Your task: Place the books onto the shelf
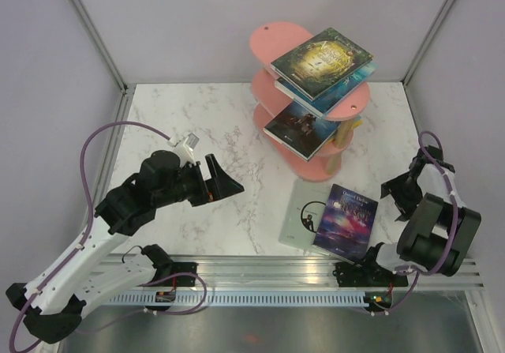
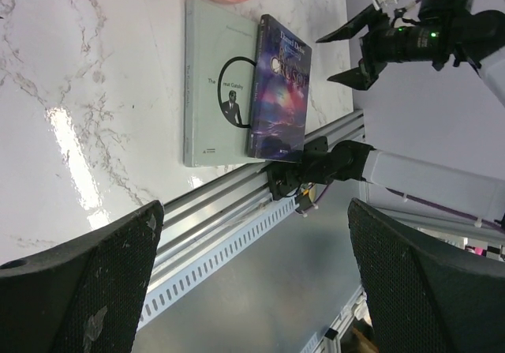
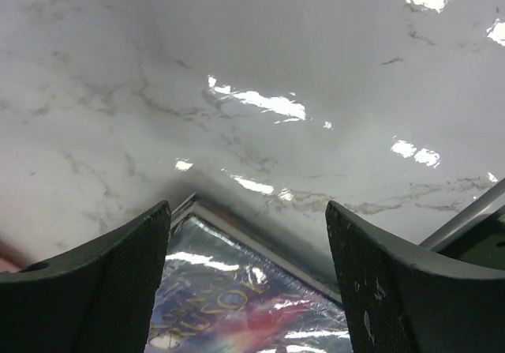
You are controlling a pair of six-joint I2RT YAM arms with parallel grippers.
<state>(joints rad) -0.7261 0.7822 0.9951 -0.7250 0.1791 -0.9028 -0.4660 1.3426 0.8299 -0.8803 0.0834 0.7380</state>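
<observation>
— So, where do the books stand in this shot?

— Three sit on the pink shelf [image 1: 276,37]: a green-gold cover [image 1: 322,59] on the top board with a teal one [image 1: 353,80] under it, and a dark blue cover [image 1: 304,128] on the middle board. Two lie flat on the marble surface [image 1: 197,124] just in front of the shelf's foot. They are a pale grey-white book [image 1: 298,211] and, overlapping its right edge, the purple galaxy book [image 1: 345,220].

— And the claws?

— Both spread wide, both empty. The right claw [image 1: 404,181] hangs in front of the shelf and to its right, just beside the galaxy book. Seen from its wrist, a corner of that cover shows between the fingers [image 3: 102,290]. The left claw [image 1: 223,181] floats well off to the shelf's left.

— Which arm takes the next one?

— The right, by my reading; it is much the nearer. The galaxy book's long axis runs from the shelf towards the near rail [image 1: 300,266], slightly slanted. That puts its right-hand long edge towards the claw, and a thin cover lying flat gives fingers little to bite.
</observation>
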